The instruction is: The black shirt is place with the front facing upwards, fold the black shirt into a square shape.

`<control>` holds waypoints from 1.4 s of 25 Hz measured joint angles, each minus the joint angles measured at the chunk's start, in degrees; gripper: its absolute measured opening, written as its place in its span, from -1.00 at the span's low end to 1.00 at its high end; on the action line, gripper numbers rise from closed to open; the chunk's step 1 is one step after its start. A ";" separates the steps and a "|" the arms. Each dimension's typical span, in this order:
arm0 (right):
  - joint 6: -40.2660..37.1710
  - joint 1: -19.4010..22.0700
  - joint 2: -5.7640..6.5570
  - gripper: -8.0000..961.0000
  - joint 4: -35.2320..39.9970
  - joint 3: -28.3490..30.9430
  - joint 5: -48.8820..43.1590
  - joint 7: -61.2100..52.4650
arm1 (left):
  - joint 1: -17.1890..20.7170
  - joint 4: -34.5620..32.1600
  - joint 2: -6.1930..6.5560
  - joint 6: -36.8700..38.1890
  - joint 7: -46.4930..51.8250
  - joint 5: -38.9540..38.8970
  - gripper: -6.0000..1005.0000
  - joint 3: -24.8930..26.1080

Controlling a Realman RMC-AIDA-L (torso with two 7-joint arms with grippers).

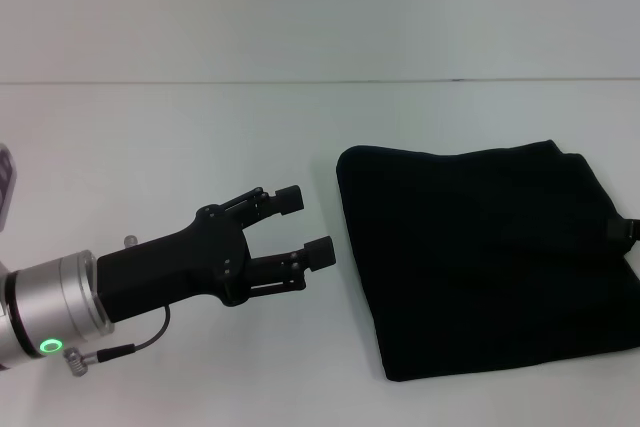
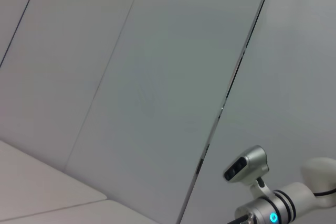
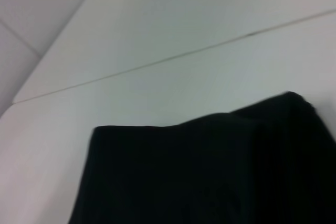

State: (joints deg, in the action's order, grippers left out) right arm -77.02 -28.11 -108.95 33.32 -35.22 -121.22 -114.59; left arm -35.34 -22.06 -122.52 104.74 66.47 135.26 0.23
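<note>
— Head view first: what does it give?

— The black shirt (image 1: pixel 485 257) lies folded into a rough square on the white table (image 1: pixel 200 147), right of centre, with no lettering showing. The left gripper (image 1: pixel 304 226) hangs over bare table just beside the shirt's left edge, apart from it, its two fingers (image 1: pixel 289 198) spread with nothing between them.

— Does the left wrist view add to that?

— It shows neither shirt nor the left gripper's own fingers. It looks at pale wall panels (image 2: pixel 157 77) with dark seams, and in a lower corner a silver and white arm section with a small camera (image 2: pixel 245 165) and a blue-lit ring.

— And the right wrist view?

— Only there does the shirt (image 3: pixel 210 171) come close: a dark folded mass on the table (image 3: pixel 157 93), one corner raised a little. The far table edge runs across behind it.

— The right gripper?

— Not seen clearly anywhere; a small dark part at the shirt's right edge in the head view cannot be identified.
</note>
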 joint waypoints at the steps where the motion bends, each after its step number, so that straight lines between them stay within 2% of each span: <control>1: 0.68 0.03 0.05 -0.91 -0.53 0.00 0.00 -0.21 | 0.03 0.00 0.00 0.00 0.02 0.00 0.89 -0.03; 5: 2.17 0.09 0.07 -0.91 -1.37 0.34 0.03 -0.51 | 0.04 0.00 0.00 0.00 0.17 0.00 0.89 -0.10; 10: 2.28 0.19 0.02 -0.91 -1.39 4.36 0.33 -0.59 | 0.03 0.00 0.08 0.00 0.67 0.00 0.89 -0.23; 13: 1.88 0.18 0.09 -0.79 -1.39 6.89 0.44 -0.40 | 0.02 0.00 0.05 0.00 0.68 0.00 0.89 -0.23; 20: 0.35 1.24 0.14 -0.27 -1.28 11.11 0.57 -0.32 | 0.21 0.00 0.00 0.21 1.25 0.00 0.89 0.05; 26: -10.07 6.51 1.17 0.03 -1.46 15.10 0.48 4.35 | 0.11 -0.01 0.00 -0.02 3.77 -0.37 0.89 0.12; 30: -12.20 9.57 0.40 0.26 -1.73 15.10 0.26 8.52 | -0.04 -0.03 0.17 -0.20 5.42 -1.14 0.89 0.11; 35: -11.96 10.17 -0.19 0.63 -3.60 14.44 0.15 12.05 | -0.03 -0.15 0.33 -0.64 6.04 -2.37 0.89 0.12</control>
State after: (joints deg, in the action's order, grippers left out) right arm -88.99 -17.93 -109.13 29.72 -20.78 -121.07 -102.54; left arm -35.37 -22.20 -122.19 104.10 72.51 132.89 0.35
